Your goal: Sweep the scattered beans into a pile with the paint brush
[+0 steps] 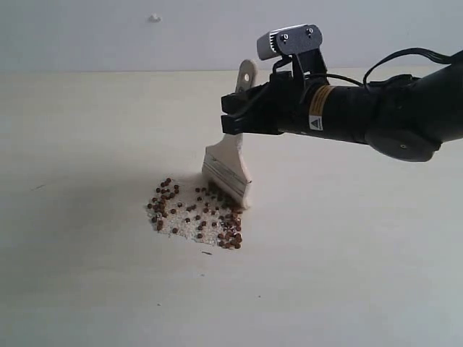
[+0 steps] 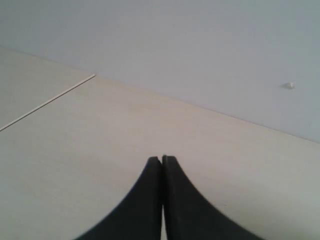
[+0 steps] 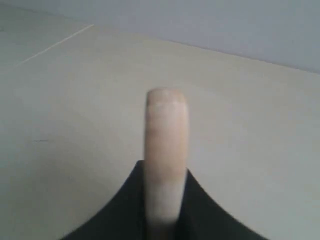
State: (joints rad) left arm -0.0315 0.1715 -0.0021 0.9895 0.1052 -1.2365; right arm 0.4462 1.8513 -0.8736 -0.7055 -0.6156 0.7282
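Nearest the front of the exterior view lay a bare stretch of pale table (image 1: 87,289). Just beyond it, near the middle, the beans (image 1: 195,211) sat in a loose patch mixed with fine white grains (image 1: 181,225). They were thickest along the patch's left edge and at its near right corner.

At the far right edge of that patch stood the paint brush (image 1: 228,168), bristles down on the table and touching the outermost beans. Its metal band was tilted, and its wooden handle rose steeply with a slight lean to the right.

Partway up the handle, the right gripper (image 1: 239,114) was clamped on the wood, and the handle's rounded end, with its hole, stuck out above the fingers. The right wrist view showed the same hold, with dark fingers pressed against both sides of the pale handle. The black arm (image 1: 391,116) reached in from the right, carrying a small camera (image 1: 289,40) on top.

Over empty table elsewhere, the left gripper (image 2: 162,159) had its two fingers pressed together with nothing between them.

Farthest back rose a plain grey wall (image 1: 87,32) bearing one small white speck (image 1: 154,17).
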